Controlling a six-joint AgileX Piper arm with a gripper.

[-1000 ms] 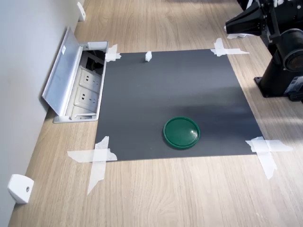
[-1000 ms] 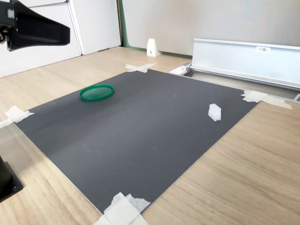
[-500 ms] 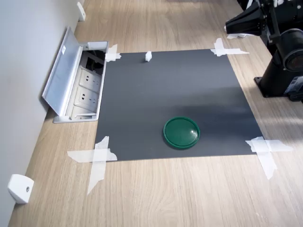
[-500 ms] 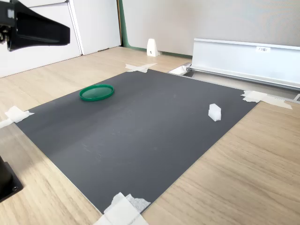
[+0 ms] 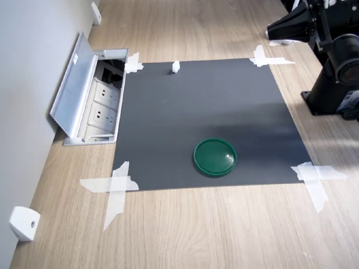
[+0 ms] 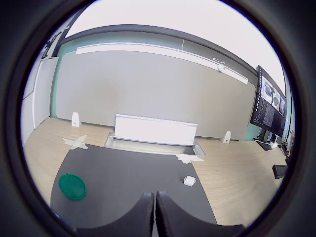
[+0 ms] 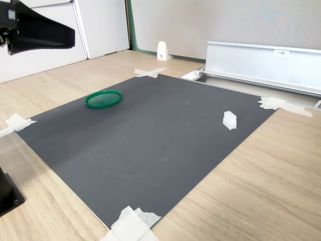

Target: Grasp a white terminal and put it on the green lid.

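A dark mat (image 5: 202,112) lies taped at its corners on the wooden table (image 5: 196,230); beside it — an open socket box (image 5: 92,101).

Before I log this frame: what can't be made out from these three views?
- Gripper: all three views show its fingers, closed together; both exterior views cut the arm off at the frame edge.
- White terminal: too small in the first exterior view to read shape details.
- Floor socket box: its raised cover hides the inside in the second exterior view.

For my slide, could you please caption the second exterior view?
White terminal and green lid lie apart on a taped dark mat.
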